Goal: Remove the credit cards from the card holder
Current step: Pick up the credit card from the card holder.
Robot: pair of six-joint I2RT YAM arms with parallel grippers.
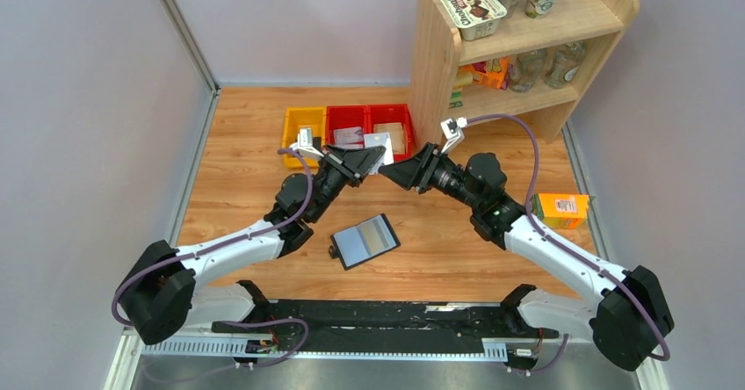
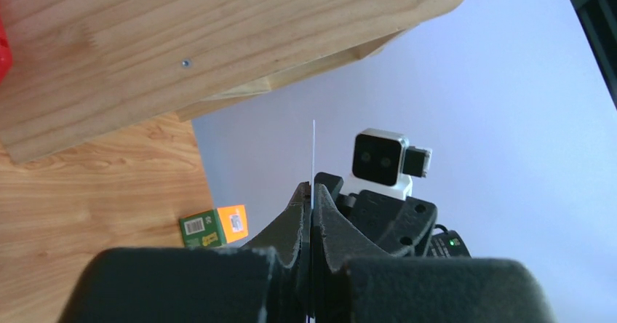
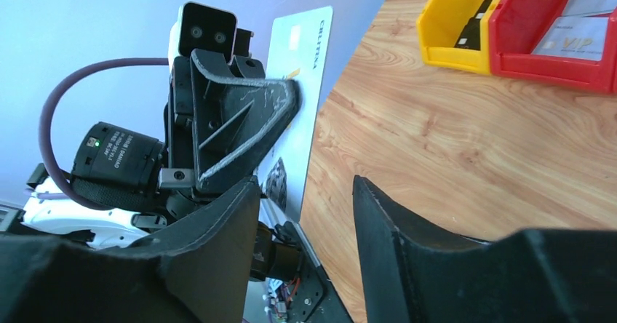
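Left gripper [image 2: 311, 196]: fingers [image 2: 331, 210] pinched shut on a pale printed card [image 3: 302, 76], held on edge and upright, part of it standing clear of the tips. Right gripper [image 3: 305, 185]: fingers half open and closing, with the card's free end between them. Reads as a hand-over, left to right. To do it well: bring the right pads square to the card's two faces, slide over the free part only, clear of the left tips, and close firmly. Only then should the left let go. The card is thin and would likely flex or twist if struck edge-on. Both forearms reach far and inward, wrists raised above the table [image 1: 255, 170], grippers nose to nose just near of the red bins [image 1: 367, 125]. The card holder [image 1: 365, 241] lies open, lining up, on the table near of the grippers, apart from both. Whether any credit cards sit in its slots, cannot tell.
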